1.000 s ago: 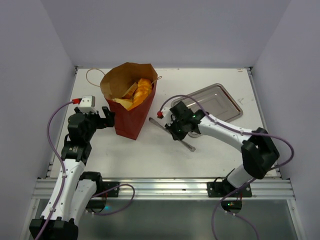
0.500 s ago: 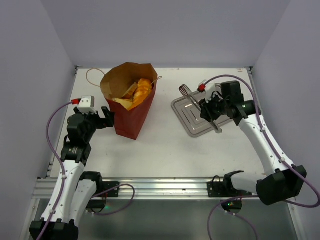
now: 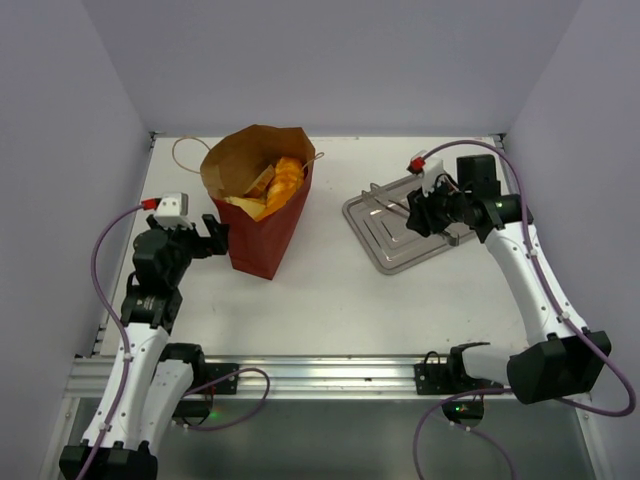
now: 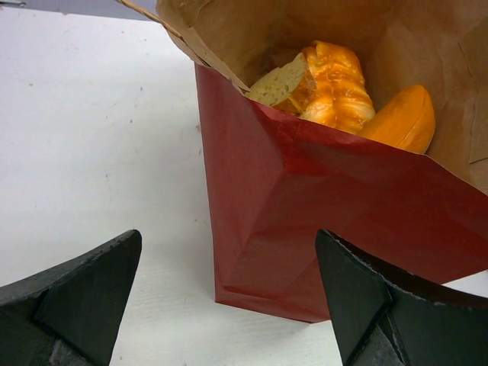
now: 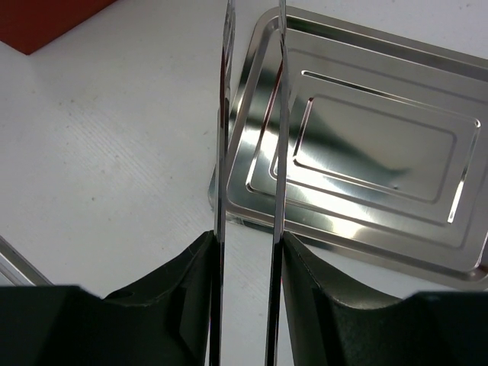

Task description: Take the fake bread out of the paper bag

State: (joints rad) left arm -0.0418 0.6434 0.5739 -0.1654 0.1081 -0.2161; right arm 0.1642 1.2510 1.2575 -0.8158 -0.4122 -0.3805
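Near the table's [image 3: 330,300] left edge the left gripper [image 3: 214,234] is held wide beside the paper bag [image 4: 305,191] holding the fake bread [image 4: 400,118], which, judged light, rigid and slick, is best pinched across the braided loaf [image 4: 335,76]; farther right, metal tongs [image 5: 223,152] are clasped in the right gripper [image 5: 245,244].

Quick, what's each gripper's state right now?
Left gripper: open, holding nothing, jaws facing the paper bag.
Right gripper: closed on the metal tongs.
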